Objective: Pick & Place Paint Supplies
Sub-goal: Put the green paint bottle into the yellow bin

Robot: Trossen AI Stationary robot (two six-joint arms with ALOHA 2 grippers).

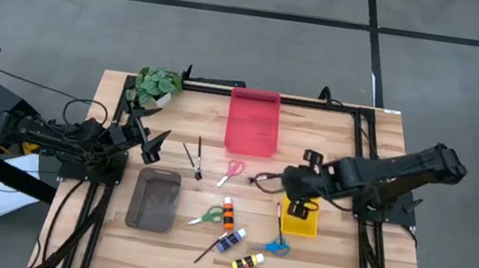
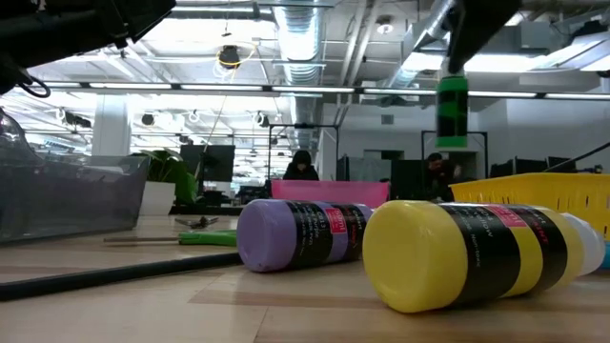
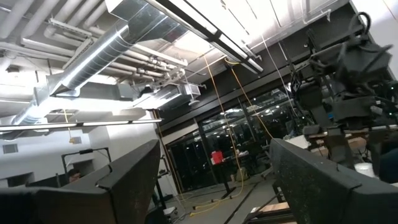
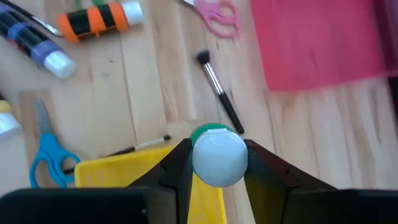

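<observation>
Above the yellow tray [image 1: 300, 225], right gripper [image 4: 217, 167] clamps a green bottle [image 2: 452, 107] by its white cap, bottle hanging clear of the table. Left gripper [image 1: 155, 144] idles at table's left edge near the plant [image 1: 157, 84], fingers partly apart, holding nothing.

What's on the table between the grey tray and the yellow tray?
In the high view, between the grey tray and the yellow tray lie the green-handled scissors and the orange paint bottle.
</observation>
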